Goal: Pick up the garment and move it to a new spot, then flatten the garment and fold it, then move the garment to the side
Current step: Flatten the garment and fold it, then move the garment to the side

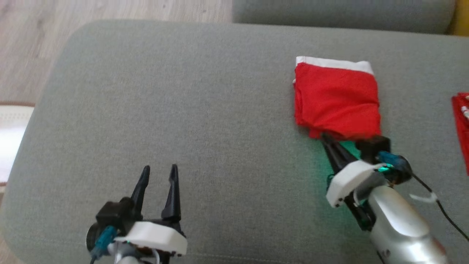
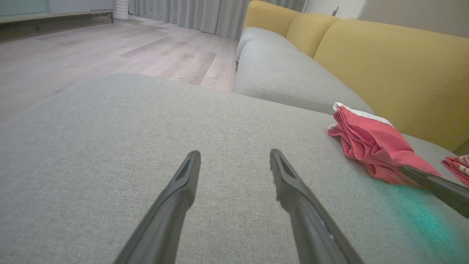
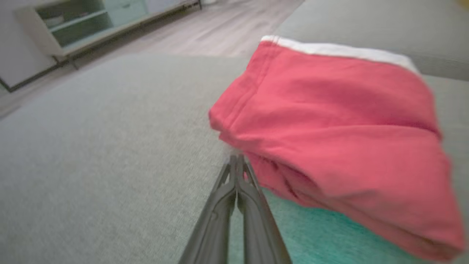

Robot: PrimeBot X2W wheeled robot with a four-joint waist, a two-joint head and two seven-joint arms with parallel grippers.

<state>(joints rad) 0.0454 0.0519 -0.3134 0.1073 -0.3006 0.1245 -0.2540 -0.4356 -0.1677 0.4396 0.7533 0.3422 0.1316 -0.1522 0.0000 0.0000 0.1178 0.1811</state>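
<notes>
Garment point(image 1: 336, 99): plain bright red, with a white band along its far edge.
Cushion point(image 1: 183, 110): grey with a fine woven fleck; a teal-green glow tints its near right part.
Second cloth point(image 1: 462, 121), far right: red with thin white stripes.
Sofa back point(image 2: 384, 62): mustard yellow.
Floor point(image 1: 36, 36): pale grey-beige wood grain.
Left gripper point(image 1: 159, 168): black fingers, white housing, blue plug.
Right gripper point(image 1: 324, 136): black fingers, white housing, silver forearm.
Curtain point(image 2: 190, 14): grey.
</notes>
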